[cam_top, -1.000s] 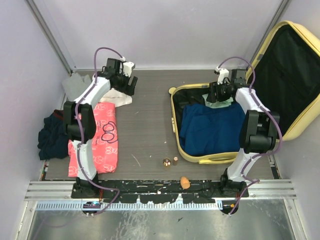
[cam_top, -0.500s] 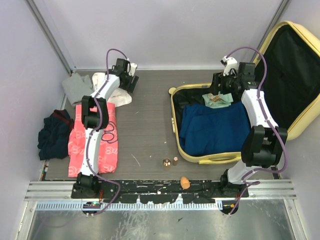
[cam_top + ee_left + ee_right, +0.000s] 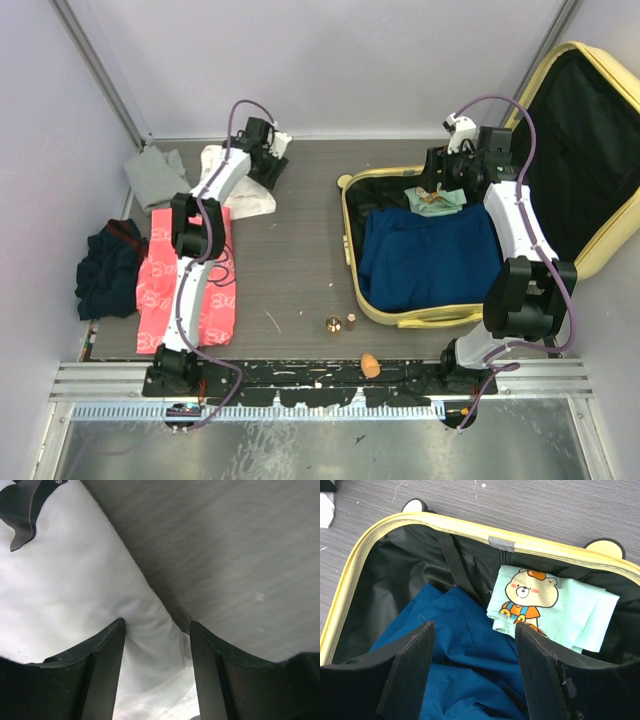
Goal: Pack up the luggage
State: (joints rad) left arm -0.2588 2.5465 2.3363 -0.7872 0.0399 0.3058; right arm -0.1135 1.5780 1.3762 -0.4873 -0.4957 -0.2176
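Observation:
The luggage (image 3: 349, 250), a pale yellow hard-shell suitcase, lies open on the right with its black-lined lid (image 3: 590, 140) leaning back. Inside lie a blue garment (image 3: 430, 255) and a folded mint cloth with a bear print (image 3: 436, 200). My right gripper (image 3: 432, 183) hovers open and empty above them; in the right wrist view (image 3: 475, 625) it is over the blue garment (image 3: 465, 650), with the mint cloth (image 3: 545, 605) and the yellow rim (image 3: 420, 522) beyond. My left gripper (image 3: 268, 165) is open at the far left, its fingers straddling a fold of white cloth (image 3: 235, 188) (image 3: 75, 580).
A pink patterned cloth (image 3: 190, 280), a dark navy garment (image 3: 105, 270) and a grey cloth (image 3: 155, 175) lie at the left. Two small brass cylinders (image 3: 333, 324) and an orange lump (image 3: 369, 364) sit near the front edge. Walls enclose the table.
My right gripper has let go of the mint cloth and drawn back above it. My left arm has come down onto the white cloth.

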